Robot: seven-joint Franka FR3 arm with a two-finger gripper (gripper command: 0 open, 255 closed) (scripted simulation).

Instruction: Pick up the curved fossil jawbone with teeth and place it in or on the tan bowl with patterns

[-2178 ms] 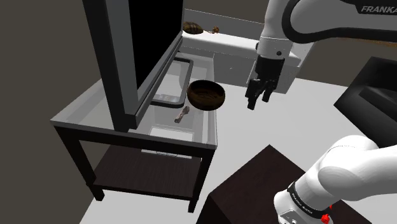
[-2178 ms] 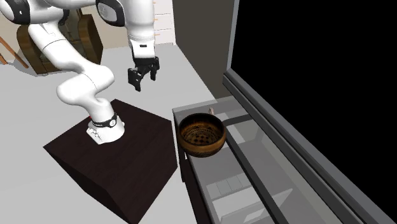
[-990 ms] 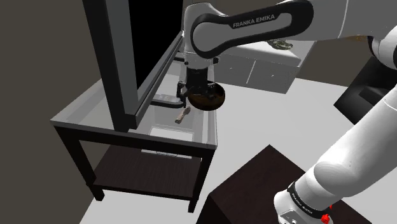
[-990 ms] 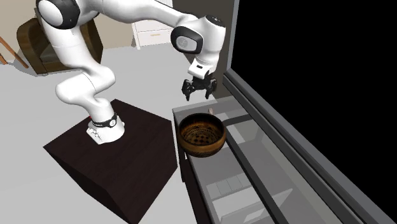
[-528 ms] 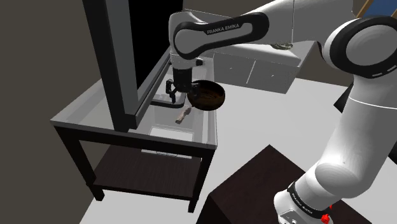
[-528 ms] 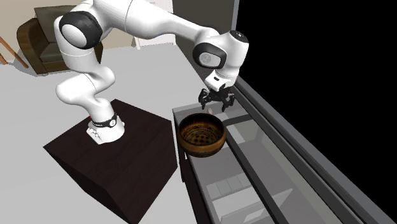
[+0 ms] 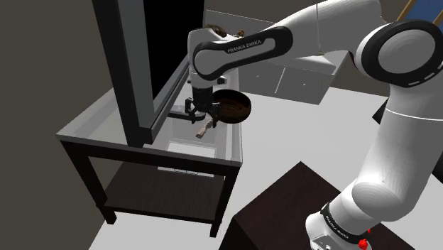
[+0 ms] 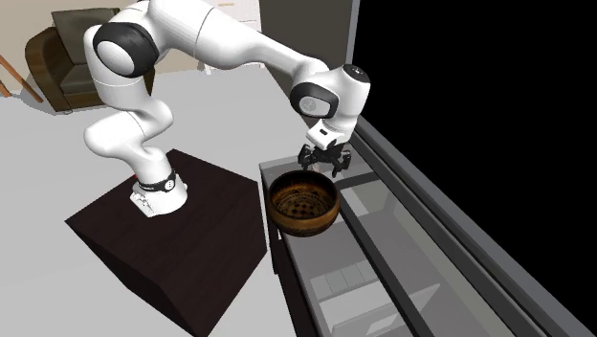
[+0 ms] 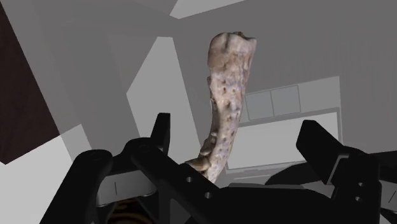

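Your gripper (image 7: 197, 111) hangs wide open above the glass table (image 7: 92, 131). You have the brown patterned bowl (image 7: 233, 106) at the table's edge. The jawbone (image 7: 206, 128) lies at the bowl's 8 o'clock in the shoulder view, between the fingers (image 9: 162, 130) and untouched.

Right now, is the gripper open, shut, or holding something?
Gripper: open, holding nothing; the jawbone sits between its fingers, unclasped.
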